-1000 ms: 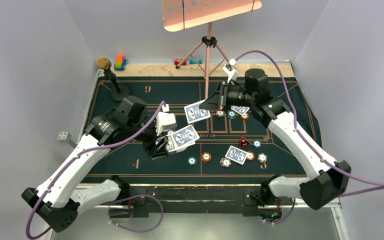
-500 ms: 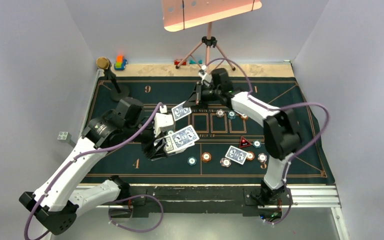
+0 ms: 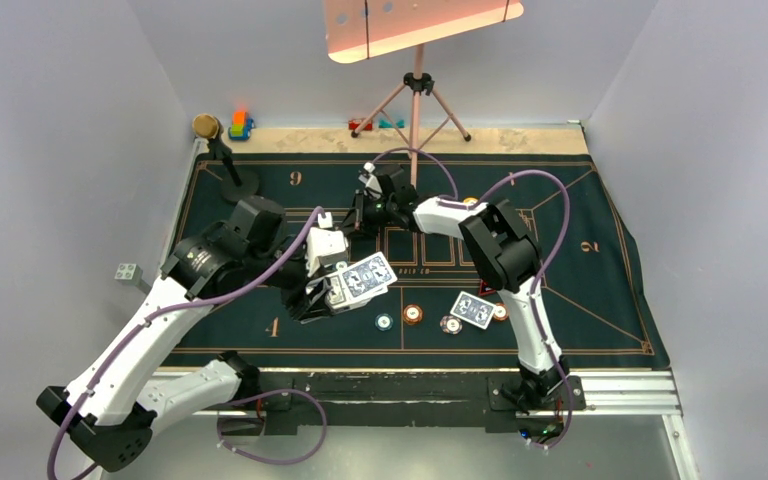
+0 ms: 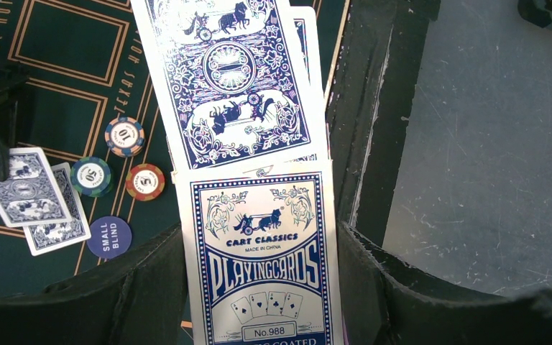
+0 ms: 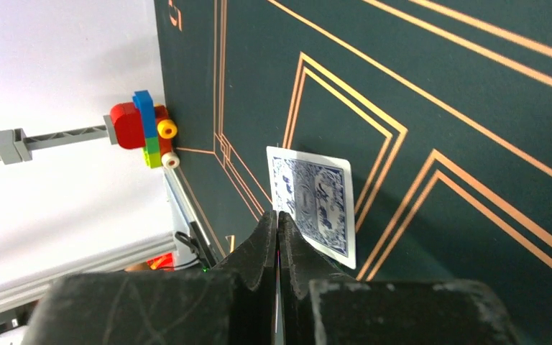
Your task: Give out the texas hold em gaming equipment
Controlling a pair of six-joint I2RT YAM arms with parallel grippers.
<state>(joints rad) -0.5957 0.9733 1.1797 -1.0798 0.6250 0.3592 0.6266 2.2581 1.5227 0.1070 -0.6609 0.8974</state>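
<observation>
Top view: L gripper was clenched on a card box; blue-backed cards fanned out of its open end, away from the jaws. R gripper reached across the mat, jaws pressed together. Chips and a pair of cards lay on the mat to the right of the L jaws.

L wrist: the box sat between both fingers; several cards poked out ahead of the jaws. Left of the jaws lay three chips, a dark blue disc and the card pair.

R wrist: the jaws pinched a single card by its edge, just above the mat; toy blocks sat beyond, to the left.
</observation>
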